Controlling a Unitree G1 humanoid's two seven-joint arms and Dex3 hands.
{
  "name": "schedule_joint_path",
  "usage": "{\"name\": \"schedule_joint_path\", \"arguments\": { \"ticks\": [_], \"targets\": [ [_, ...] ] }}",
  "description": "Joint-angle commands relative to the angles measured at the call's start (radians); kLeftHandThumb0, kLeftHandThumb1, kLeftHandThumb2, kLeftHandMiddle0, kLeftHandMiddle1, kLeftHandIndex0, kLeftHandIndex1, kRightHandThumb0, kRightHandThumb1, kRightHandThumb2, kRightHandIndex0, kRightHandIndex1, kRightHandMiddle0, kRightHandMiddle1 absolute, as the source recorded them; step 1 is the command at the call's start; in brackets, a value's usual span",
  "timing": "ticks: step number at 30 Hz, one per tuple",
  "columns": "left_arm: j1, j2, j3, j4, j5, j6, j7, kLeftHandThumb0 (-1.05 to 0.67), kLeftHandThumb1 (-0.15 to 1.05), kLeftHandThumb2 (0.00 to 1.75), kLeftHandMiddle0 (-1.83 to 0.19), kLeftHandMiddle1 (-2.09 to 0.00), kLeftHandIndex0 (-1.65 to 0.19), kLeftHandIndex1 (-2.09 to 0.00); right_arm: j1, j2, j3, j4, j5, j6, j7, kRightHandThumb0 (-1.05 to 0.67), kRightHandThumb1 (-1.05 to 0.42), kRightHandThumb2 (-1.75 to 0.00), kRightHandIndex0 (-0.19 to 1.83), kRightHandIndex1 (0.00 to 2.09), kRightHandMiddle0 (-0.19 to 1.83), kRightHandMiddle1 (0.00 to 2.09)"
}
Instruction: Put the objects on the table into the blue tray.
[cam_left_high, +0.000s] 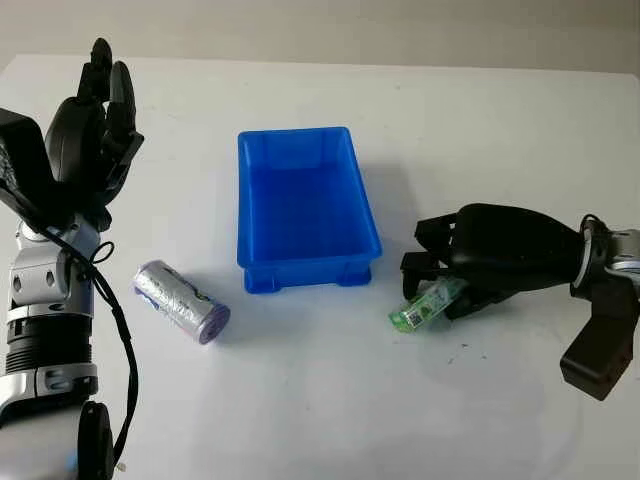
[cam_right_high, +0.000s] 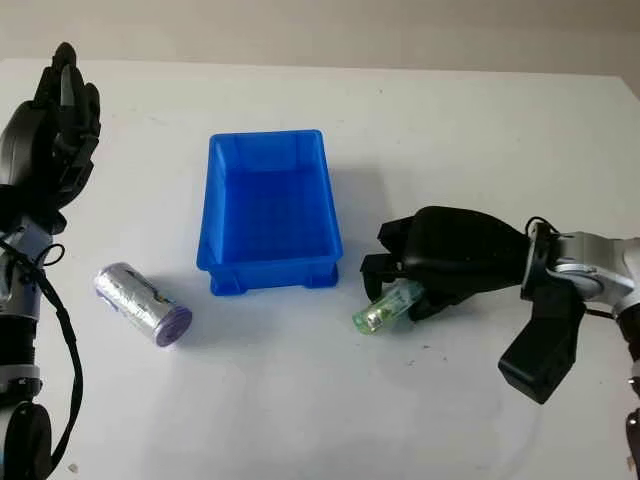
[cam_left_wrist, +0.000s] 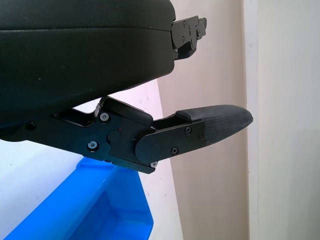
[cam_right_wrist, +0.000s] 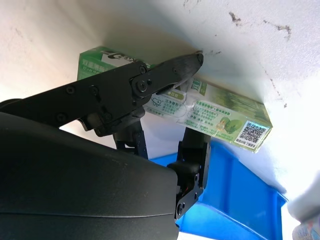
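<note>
Blue tray (cam_left_high: 300, 150): it is being left empty near the middle of the white table (cam_left_high: 480, 110), long side running near to far, so that it is being kept within reach of both arms.

Green box (cam_left_high: 425, 307): a small green carton with printed labels is lying on the table just right of the tray's near right corner, one end poking out toward the near left; it is being covered by the right hand.

Right hand (cam_left_high: 470, 262): it is being held low over the green box from the right. In the right wrist view one finger (cam_right_wrist: 165, 75) is being pressed across the top of the box (cam_right_wrist: 220, 115) while another is being set against its side, so the fingers are being closed around it, judged as a grip in the making or just made. The box is apparently not lifted yet.

Purple roll (cam_left_high: 181, 301): a foil-wrapped cylinder with a purple end is lying on its side near and left of the tray, well apart from it and untouched; it is judged to be waiting its turn.

Left hand (cam_left_high: 92, 120): it is being held upright and empty at the far left, clear of the tray's left side, likely kept out of the way.

Progress: nothing is yet in the tray; two things are being counted as left to move.
</note>
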Motion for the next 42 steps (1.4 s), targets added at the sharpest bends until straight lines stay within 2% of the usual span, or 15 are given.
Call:
{"name": "schedule_joint_path", "arguments": {
  "ticks": [1, 7, 8, 9, 11, 12, 13, 15, 16, 18, 20, 24, 28, 36, 42],
  "targets": [
    [0.001, 0.016, 0.007, -0.020, -0.003, 0.004, 0.000, -0.76, 1.05, 0.65, 0.19, 0.00, 0.19, 0.00, 0.006, -0.019, 0.017, 0.011, 0.021, 0.013, 0.038, -0.20, -0.94, -0.05, 0.38, 1.85, 0.41, 1.44],
    [0.002, 0.014, 0.006, -0.023, -0.004, 0.010, -0.003, -0.76, 1.05, 0.65, 0.19, 0.00, 0.19, 0.00, 0.013, -0.008, 0.002, -0.021, 0.122, 0.066, 0.129, -0.17, -0.94, -0.05, 0.35, 1.93, 0.40, 1.52],
    [0.002, 0.014, 0.005, -0.022, -0.003, 0.008, -0.003, -0.76, 1.05, 0.65, 0.19, 0.00, 0.19, 0.00, 0.012, -0.006, -0.001, -0.025, 0.146, 0.083, 0.150, -0.15, -0.94, -0.06, 0.36, 1.97, 0.40, 1.65],
    [0.002, 0.014, 0.005, -0.021, -0.003, 0.007, -0.003, -0.76, 1.05, 0.65, 0.19, 0.00, 0.19, 0.00, 0.010, -0.004, -0.005, -0.031, 0.162, 0.098, 0.163, -0.13, -0.96, -0.06, 0.34, 1.94, 0.37, 1.74],
    [0.001, 0.014, 0.005, -0.018, -0.002, 0.006, -0.003, -0.76, 1.05, 0.65, 0.19, 0.00, 0.19, 0.00, -0.001, -0.002, -0.015, -0.047, 0.192, 0.129, 0.189, -0.13, -0.97, -0.06, 0.35, 1.66, 0.35, 1.67],
    [0.001, 0.015, 0.005, -0.016, -0.002, 0.004, -0.005, -0.76, 1.05, 0.65, 0.19, 0.00, 0.19, 0.00, -0.008, 0.001, -0.022, -0.051, 0.203, 0.142, 0.192, -0.12, -0.97, -0.05, 0.40, 1.66, 0.35, 1.75],
    [0.000, 0.017, 0.004, -0.014, -0.002, 0.003, -0.008, -0.76, 1.05, 0.65, 0.19, 0.00, 0.19, 0.00, -0.017, 0.006, -0.029, -0.047, 0.210, 0.145, 0.183, -0.12, -0.96, -0.05, 0.39, 1.81, 0.33, 1.88],
    [-0.003, 0.016, 0.006, -0.010, -0.002, 0.004, -0.006, -0.76, 1.05, 0.65, 0.19, 0.00, 0.19, 0.00, -0.042, 0.014, -0.040, -0.043, 0.206, 0.154, 0.161, -0.14, -0.94, -0.05, 0.42, 1.83, 0.31, 1.79],
    [-0.004, 0.015, 0.006, -0.009, -0.002, 0.006, -0.004, -0.76, 1.05, 0.64, 0.19, 0.00, 0.19, 0.00, -0.056, 0.017, -0.046, -0.041, 0.205, 0.161, 0.154, -0.16, -0.92, -0.05, 0.44, 1.75, 0.33, 1.67],
    [-0.007, 0.015, 0.006, -0.008, -0.002, 0.008, -0.002, -0.76, 1.05, 0.64, 0.19, 0.00, 0.19, 0.00, -0.087, 0.019, -0.057, -0.044, 0.202, 0.186, 0.150, -0.17, -0.91, -0.05, 0.49, 1.56, 0.41, 1.50],
    [-0.010, 0.015, 0.006, -0.004, -0.001, 0.005, -0.001, -0.76, 1.05, 0.64, 0.19, 0.00, 0.19, 0.00, -0.125, 0.021, -0.062, -0.033, 0.208, 0.200, 0.150, -0.16, -0.88, -0.05, 0.56, 1.33, 0.54, 1.19],
    [-0.016, 0.017, 0.007, 0.008, -0.001, 0.004, -0.001, -0.76, 1.05, 0.64, 0.19, 0.00, 0.19, 0.00, -0.202, 0.020, -0.070, -0.011, 0.193, 0.223, 0.123, -0.17, -0.83, -0.05, 0.79, 0.72, 0.75, 0.84],
    [-0.018, 0.019, 0.004, 0.013, 0.001, 0.000, -0.005, -0.77, 1.05, 0.63, 0.19, 0.00, 0.19, 0.00, -0.278, 0.029, -0.072, 0.028, 0.156, 0.277, 0.068, -0.17, -0.83, -0.05, 0.93, 0.48, 0.87, 0.68],
    [-0.015, 0.016, 0.005, 0.011, 0.002, -0.004, 0.001, -0.77, 1.05, 0.63, 0.19, 0.00, 0.19, 0.00, -0.424, 0.090, -0.053, 0.123, 0.099, 0.379, -0.045, -0.28, -0.78, -0.05, 0.99, 0.52, 0.86, 0.83],
    [-0.010, 0.013, 0.005, -0.001, -0.003, -0.002, 0.002, -0.76, 1.05, 0.64, 0.19, 0.00, 0.19, 0.00, -0.489, 0.159, -0.023, 0.149, 0.090, 0.418, -0.073, -0.25, -0.79, -0.05, 0.88, 0.77, 0.78, 1.02]
  ]
}}
